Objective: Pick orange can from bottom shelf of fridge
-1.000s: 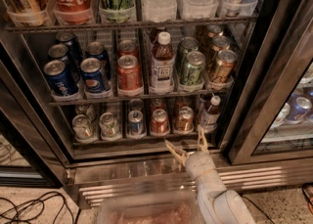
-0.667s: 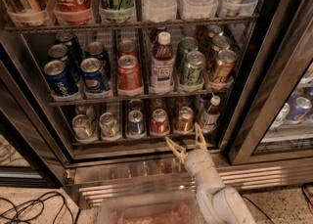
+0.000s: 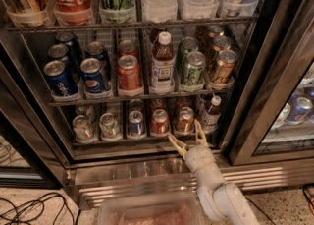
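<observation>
The fridge (image 3: 250,86) stands with its door open. On its bottom shelf (image 3: 122,141) a row of short cans sits in clear cups. The orange can (image 3: 185,119), copper-orange with a silver lid, is second from the right, between a redder short can (image 3: 160,121) and a small brown bottle (image 3: 211,113). My gripper (image 3: 185,133) is open, on a white arm rising from the bottom right. It sits just in front of and slightly below the orange can, one finger to the can's lower left and the other to its right. It holds nothing.
The rack above holds blue Pepsi cans (image 3: 93,75), a red can, a bottle (image 3: 163,67), green cans and gold-brown cans (image 3: 223,66). The steel base grille (image 3: 132,182) lies below the shelf. The glass door (image 3: 289,96) is at right. Cables (image 3: 29,209) lie on the floor at left.
My gripper has moved a little up and in toward the orange can, fingers still spread. The cans have not moved.
</observation>
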Robot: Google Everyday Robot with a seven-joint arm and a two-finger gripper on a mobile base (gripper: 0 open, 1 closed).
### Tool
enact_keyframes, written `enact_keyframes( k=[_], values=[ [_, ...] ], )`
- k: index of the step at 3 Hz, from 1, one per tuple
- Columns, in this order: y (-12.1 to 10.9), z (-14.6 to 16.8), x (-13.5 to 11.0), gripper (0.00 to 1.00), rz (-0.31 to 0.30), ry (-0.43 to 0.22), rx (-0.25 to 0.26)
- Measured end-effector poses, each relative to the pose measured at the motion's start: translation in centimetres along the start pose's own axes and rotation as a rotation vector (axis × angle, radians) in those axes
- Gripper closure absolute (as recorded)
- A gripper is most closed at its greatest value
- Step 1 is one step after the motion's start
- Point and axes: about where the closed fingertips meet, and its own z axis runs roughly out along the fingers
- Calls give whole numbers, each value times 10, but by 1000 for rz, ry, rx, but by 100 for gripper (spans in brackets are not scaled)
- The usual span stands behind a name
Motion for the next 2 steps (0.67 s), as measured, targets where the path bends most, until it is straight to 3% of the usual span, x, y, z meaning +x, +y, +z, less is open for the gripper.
enact_keyframes(
  k=[1,2],
  values=[
    [-9,7,1,27,-15,-5,9],
    [-24,34,16,33,-31,16,11]
  ],
)
